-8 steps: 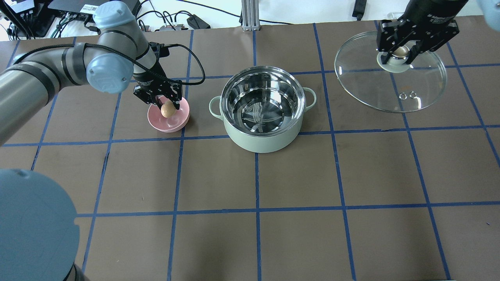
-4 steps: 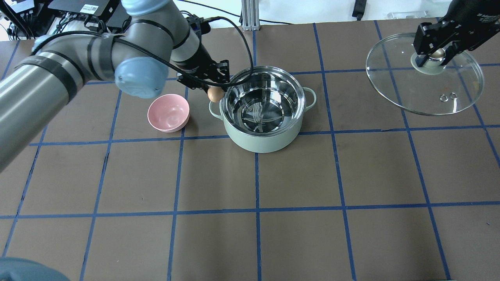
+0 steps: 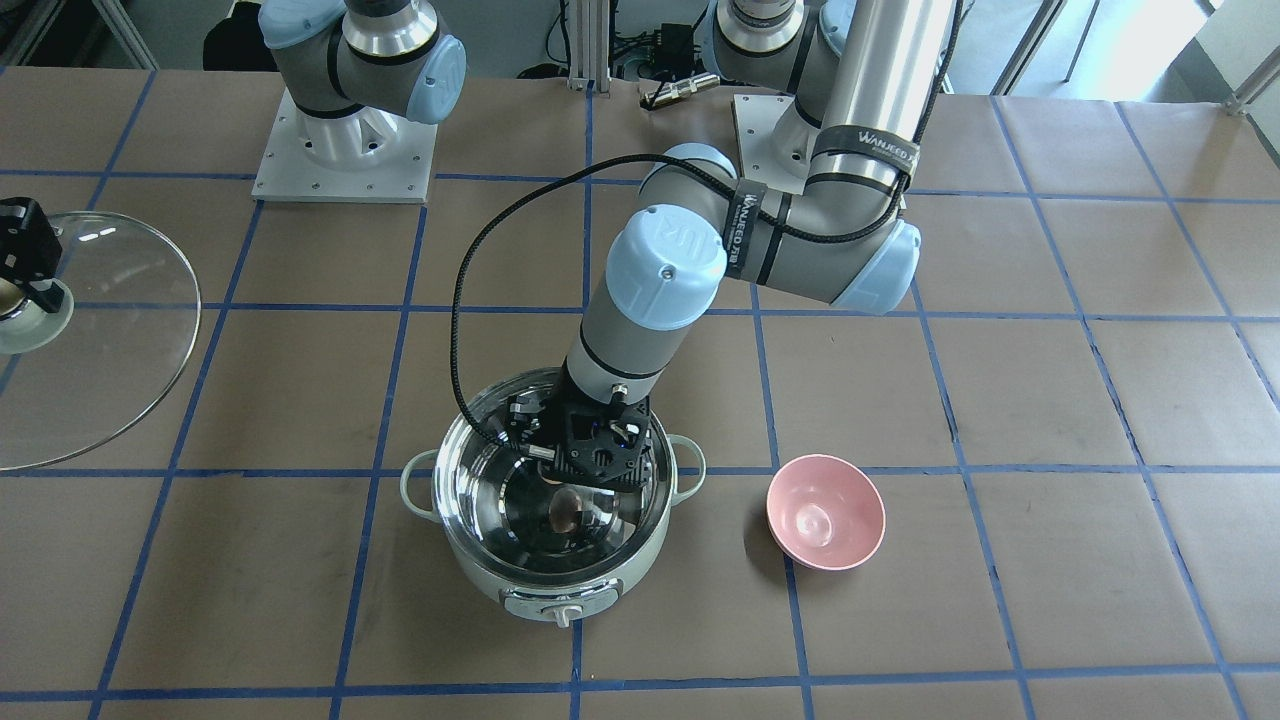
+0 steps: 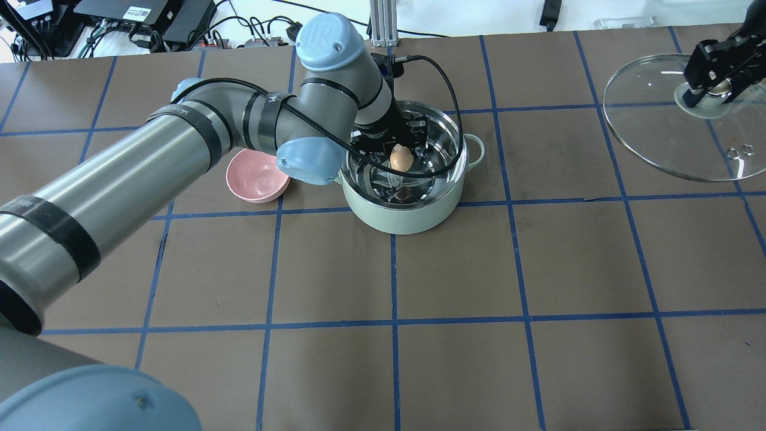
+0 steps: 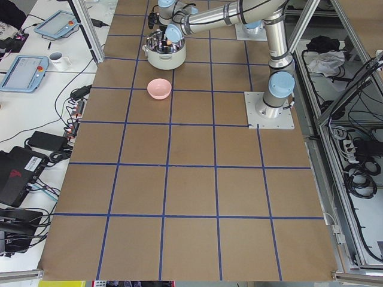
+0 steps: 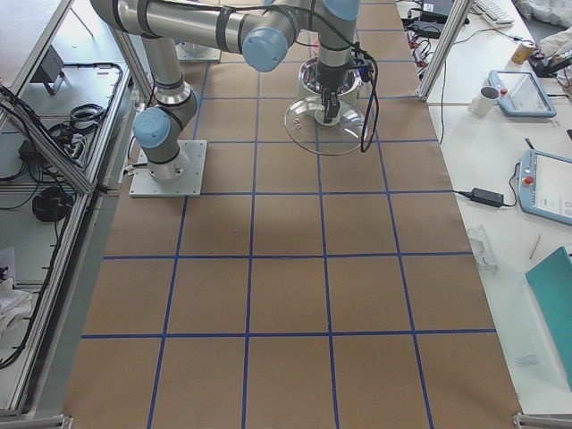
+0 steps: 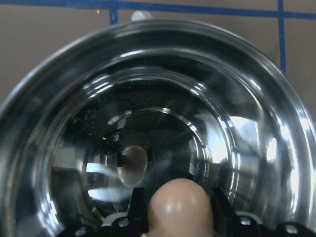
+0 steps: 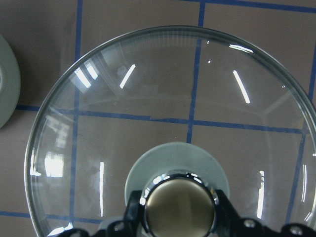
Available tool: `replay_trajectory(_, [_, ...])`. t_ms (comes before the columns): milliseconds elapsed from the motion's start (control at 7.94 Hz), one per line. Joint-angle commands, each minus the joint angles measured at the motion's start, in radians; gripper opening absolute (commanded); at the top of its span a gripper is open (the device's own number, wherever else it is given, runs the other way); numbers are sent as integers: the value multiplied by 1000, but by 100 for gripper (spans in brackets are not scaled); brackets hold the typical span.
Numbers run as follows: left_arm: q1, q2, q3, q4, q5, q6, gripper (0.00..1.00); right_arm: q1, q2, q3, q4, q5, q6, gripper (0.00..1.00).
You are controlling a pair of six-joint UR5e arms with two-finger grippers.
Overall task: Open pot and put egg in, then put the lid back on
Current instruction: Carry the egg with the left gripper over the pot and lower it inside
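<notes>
The pot (image 4: pixel 402 220) stands open near the middle of the worktop (image 4: pixel 479 269), its control knob facing the operators' side. The left arm reaches over it from 9 o'clock in the overhead view. The left fingers (image 7: pixel 138 212) are closed on the egg (image 4: pixel 401 158), one on each side of the shell. From above, the egg hangs inside the ring of the pot's rim, close to its centre. The left wrist camera looks straight down into the shiny steel inside. There the egg fills the 6 o'clock edge of the view, and its small mirror image lies on the pot's floor beyond it, so it hangs clear of the floor. An empty pink bowl (image 4: pixel 256 182) sits just beside the pot at its 9 o'clock, apart from it. The lid (image 4: pixel 652 134) is well apart from the pot, out toward 3 o'clock at the edge of the overhead view. The right fingers (image 8: pixel 223 215) are clamped on its beige knob (image 8: pixel 180 202), one on each side. The blue grid lines of the worktop show through the glass. The lid's rim hangs well clear of the worktop.
</notes>
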Motion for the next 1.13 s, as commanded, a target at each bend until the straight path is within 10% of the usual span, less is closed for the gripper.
replay_trajectory(0, [-41, -71, 2, 37, 7, 8, 6, -21, -1, 0, 25, -8, -34, 0])
replay_trajectory(378, [-41, -113, 5, 66, 56, 35, 10, -22, 1, 3, 33, -9, -37, 0])
replay_trajectory(629, [-41, -104, 5, 64, 53, 25, 94, -22, -2, 3, 31, -8, -33, 0])
replay_trajectory(1007, [-41, -19, 6, 8, 56, 0, 100, -22, -2, 5, 33, -14, -22, 0])
